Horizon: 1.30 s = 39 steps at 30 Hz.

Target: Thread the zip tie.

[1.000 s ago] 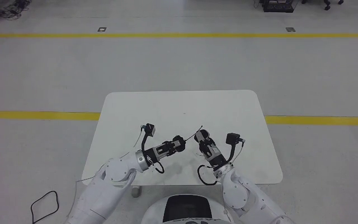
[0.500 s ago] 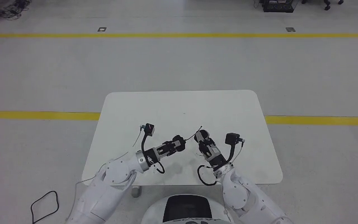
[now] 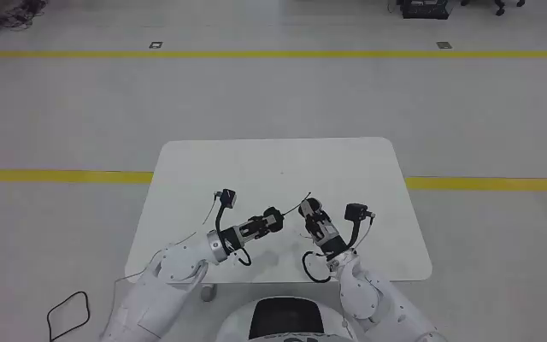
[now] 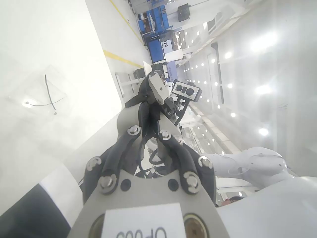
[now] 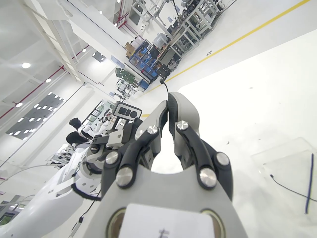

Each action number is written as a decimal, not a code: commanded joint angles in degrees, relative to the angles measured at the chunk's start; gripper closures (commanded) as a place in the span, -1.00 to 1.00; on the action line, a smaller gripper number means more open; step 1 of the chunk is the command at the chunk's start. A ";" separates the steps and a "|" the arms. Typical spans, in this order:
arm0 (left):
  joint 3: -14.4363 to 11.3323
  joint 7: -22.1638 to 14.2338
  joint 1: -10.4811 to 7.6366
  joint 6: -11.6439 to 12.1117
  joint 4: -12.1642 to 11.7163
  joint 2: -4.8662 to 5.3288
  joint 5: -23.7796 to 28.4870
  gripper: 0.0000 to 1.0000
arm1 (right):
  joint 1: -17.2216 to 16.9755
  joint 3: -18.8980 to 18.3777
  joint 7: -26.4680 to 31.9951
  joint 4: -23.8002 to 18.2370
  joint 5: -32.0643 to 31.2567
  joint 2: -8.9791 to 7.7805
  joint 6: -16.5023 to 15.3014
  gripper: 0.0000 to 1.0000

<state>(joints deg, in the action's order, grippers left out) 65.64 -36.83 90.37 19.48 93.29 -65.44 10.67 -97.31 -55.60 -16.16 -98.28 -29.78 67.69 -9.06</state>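
A thin black zip tie (image 3: 297, 204) hangs above the white table (image 3: 282, 162), spanning the gap between my two grippers near the table's middle. My right gripper (image 5: 168, 103) is shut on it, and the tie's small head (image 5: 162, 81) sticks out past the fingertips. In the top view the right gripper (image 3: 306, 208) faces the left gripper (image 3: 275, 215) a short way off. The tie's other end reaches the left gripper's tips. My left gripper (image 4: 148, 100) has its fingers drawn together, pointing at the right arm's wrist camera (image 4: 185, 91).
A clear plastic sheet (image 5: 284, 161) lies flat on the table with a spare black tie (image 5: 287, 188) and a blue one (image 5: 309, 182) on it. The same sheet (image 4: 39, 85) lies beside the left arm. The table's rounded corner (image 4: 116, 100) is close by.
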 commanded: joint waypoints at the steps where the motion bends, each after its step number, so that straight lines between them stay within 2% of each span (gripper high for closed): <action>1: 0.03 -0.01 0.02 0.00 0.03 -0.03 0.03 1.00 | -0.05 -0.09 0.02 0.01 -0.09 0.09 0.02 1.00; 6: 0.09 -0.61 -0.03 0.00 -0.06 -0.07 0.29 1.00 | -0.13 -0.36 0.01 0.03 -0.68 0.30 -0.10 1.00; 20: 0.02 -1.12 -0.21 0.00 -0.59 -0.16 0.16 1.00 | -0.76 -1.15 0.96 -0.07 -3.84 0.52 -3.83 1.00; 31: 0.43 -2.41 -0.09 0.00 -0.62 -0.19 2.23 1.00 | -1.28 -1.82 0.79 -0.20 -5.56 0.88 -1.70 1.00; 39: 0.48 -4.63 -0.39 0.00 -1.47 -0.21 4.00 1.00 | -1.24 -1.86 0.95 -0.12 -6.57 1.13 -2.56 1.00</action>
<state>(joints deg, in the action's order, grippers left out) 66.10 -41.22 90.05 19.48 91.97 -65.66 14.43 -98.57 -57.47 -15.17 -98.42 -36.18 68.80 -11.38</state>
